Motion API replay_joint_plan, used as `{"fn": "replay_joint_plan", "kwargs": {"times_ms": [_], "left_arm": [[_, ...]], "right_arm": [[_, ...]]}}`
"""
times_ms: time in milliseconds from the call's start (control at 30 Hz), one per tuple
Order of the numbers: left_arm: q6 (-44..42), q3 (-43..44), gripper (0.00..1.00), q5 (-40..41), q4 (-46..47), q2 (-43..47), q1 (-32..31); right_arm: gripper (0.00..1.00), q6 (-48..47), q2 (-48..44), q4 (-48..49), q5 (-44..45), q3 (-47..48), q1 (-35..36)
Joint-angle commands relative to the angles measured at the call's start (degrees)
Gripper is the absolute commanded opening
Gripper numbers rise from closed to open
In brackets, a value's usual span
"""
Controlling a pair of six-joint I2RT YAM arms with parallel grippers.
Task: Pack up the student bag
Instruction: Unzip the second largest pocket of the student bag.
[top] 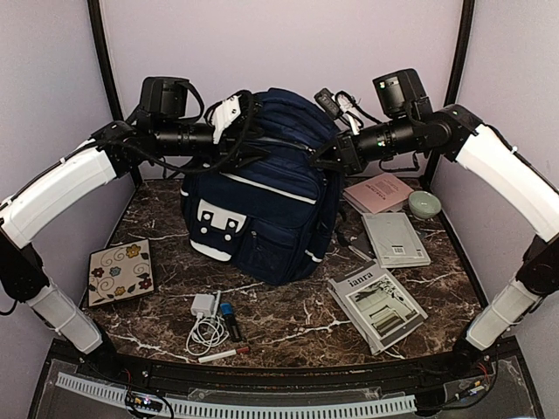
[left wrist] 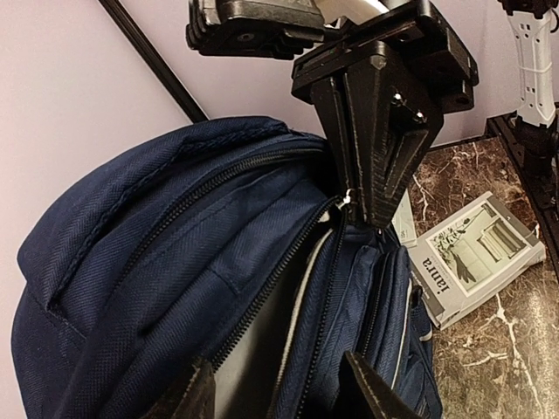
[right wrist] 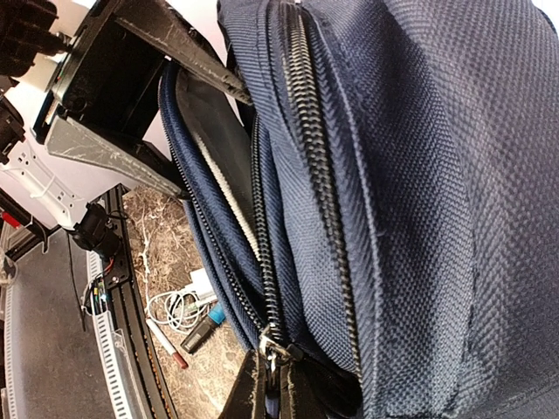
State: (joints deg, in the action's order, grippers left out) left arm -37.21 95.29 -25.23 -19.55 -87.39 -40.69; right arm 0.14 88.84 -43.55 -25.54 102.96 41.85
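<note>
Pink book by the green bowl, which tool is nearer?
Right. The right tool pinches the zipper pull on the backpack, the side facing the pink book; the left tool sits across the opening, farther off.

The left arm (top: 52, 188) and right arm (top: 515, 175) rise from the near corners of the bench (top: 288, 325) and bend inward, forearms about level above its far half. The left end effector (top: 256, 150) points right, fingers (left wrist: 199, 394) apart. The right end effector (top: 325, 159) points left, fingers pinched together on a zip pull (right wrist: 272, 347)

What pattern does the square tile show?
The tile shows coloured flowers on cream; top view.
</note>
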Motion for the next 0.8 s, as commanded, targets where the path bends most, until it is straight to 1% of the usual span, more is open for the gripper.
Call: {"fn": "replay_joint_plan", "kwargs": {"times_ms": [0, 100, 167, 333, 433, 500, 600, 700, 767], "left_arm": [[-5.1, -0.6, 0.45, -1.4, -8.3, 0.9, -0.8], [-6.9, -0.5, 0.42, 0.1, -11.0, 1.4, -0.8], [-7.6, -0.5, 0.36, 2.2, -11.8, 1.4, -0.8], [-7.7, -0.4, 0.23, 2.5, -11.7, 1.4, -0.9], [-7.3, -0.1, 0.0, 4.9, -10.2, 1.0, -0.9], [-5.3, -1.5, 0.0, 8.2, -5.6, 1.8, -0.9], [-3.4, -4.3, 0.0, 13.5, 3.7, 3.8, -0.8], [-3.3, -5.8, 0.0, 17.3, 8.8, 5.2, -0.7], [-2.7, -7.0, 0.0, 15.9, 11.4, 6.7, 0.1]], "right_arm": [[0.0, -1.6, -0.9, 3.9, -1.5, 0.8, 0.5], [0.0, -1.5, -0.9, 3.9, -1.5, 0.8, 0.5], [0.0, -1.7, -0.9, 4.0, -1.6, 0.7, 0.5], [0.0, -1.5, -0.8, 4.1, -1.5, 0.7, 0.5], [0.0, -1.4, -0.9, 3.9, -1.3, 0.6, 0.4], [0.0, -1.2, -1.1, 3.5, -1.3, 0.2, 0.4], [0.0, -0.1, -2.4, 3.3, -1.9, -2.6, -0.5], [0.0, 2.0, -5.7, 4.4, -2.8, -10.0, -3.1], [0.0, 3.5, -8.6, 6.4, -4.6, -16.4, -5.8]]}}
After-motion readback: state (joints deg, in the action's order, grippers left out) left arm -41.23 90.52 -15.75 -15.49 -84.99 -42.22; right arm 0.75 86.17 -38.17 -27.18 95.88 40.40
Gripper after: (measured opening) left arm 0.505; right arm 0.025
